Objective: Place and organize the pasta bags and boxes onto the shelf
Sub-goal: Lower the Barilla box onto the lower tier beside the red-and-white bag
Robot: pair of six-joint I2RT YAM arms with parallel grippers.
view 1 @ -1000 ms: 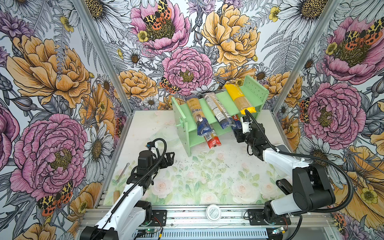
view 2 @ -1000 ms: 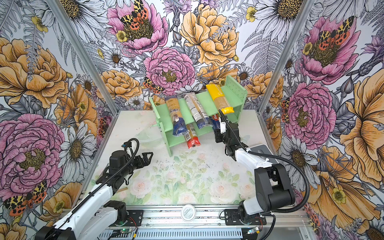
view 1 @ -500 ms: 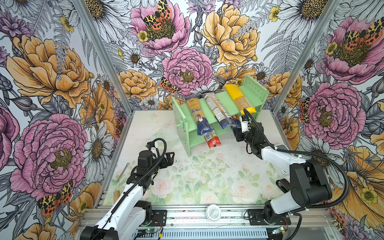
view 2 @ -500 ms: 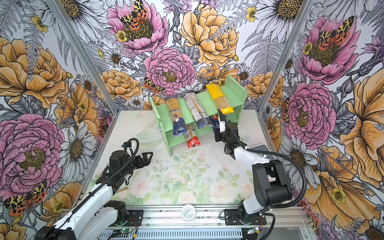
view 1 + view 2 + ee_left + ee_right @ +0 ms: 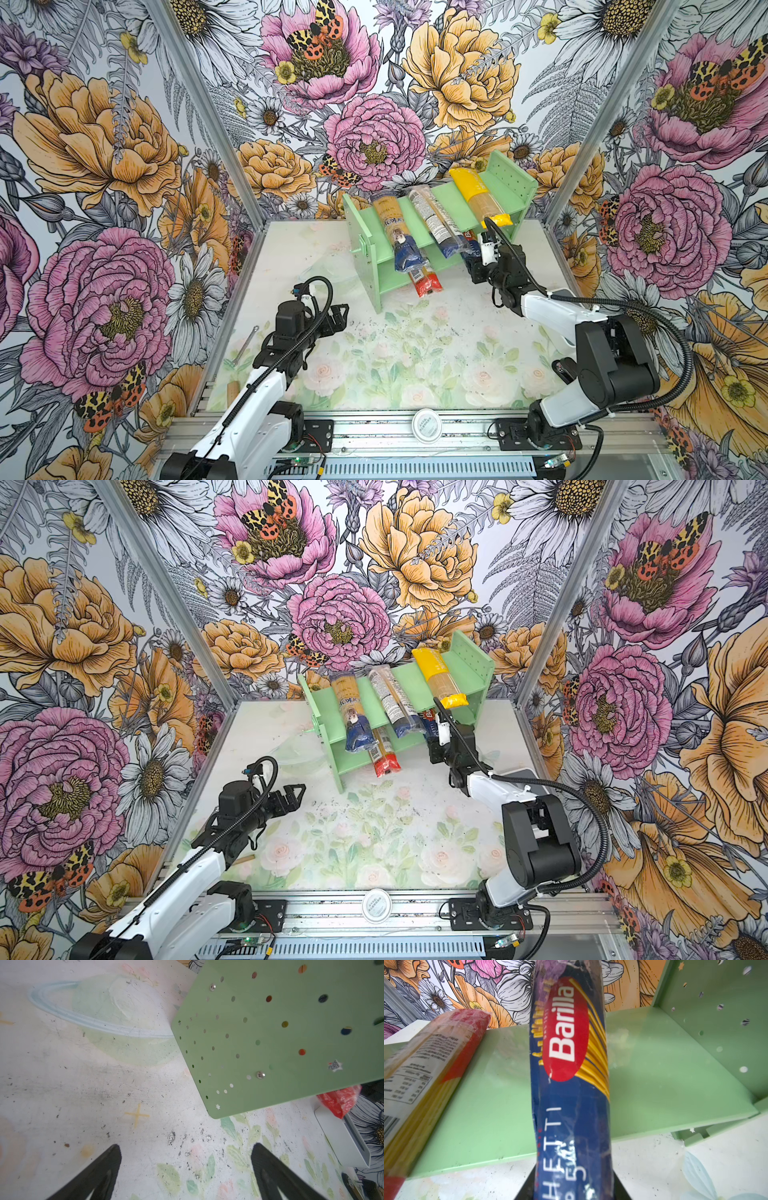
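Right gripper [image 5: 475, 269]: clamped on the near end of the dark blue pack [image 5: 571, 1088].
Dark blue pack: reaching in over the shelf's [image 5: 512, 187] lower tier, beside the red pack [image 5: 424, 281]; contact with the board unclear.
Left gripper [image 5: 185, 1150]: fingers spread, empty, over the table [image 5: 415, 353].
Top tier: clear pack [image 5: 392, 226], second clear pack [image 5: 434, 220], yellow pack [image 5: 478, 197].
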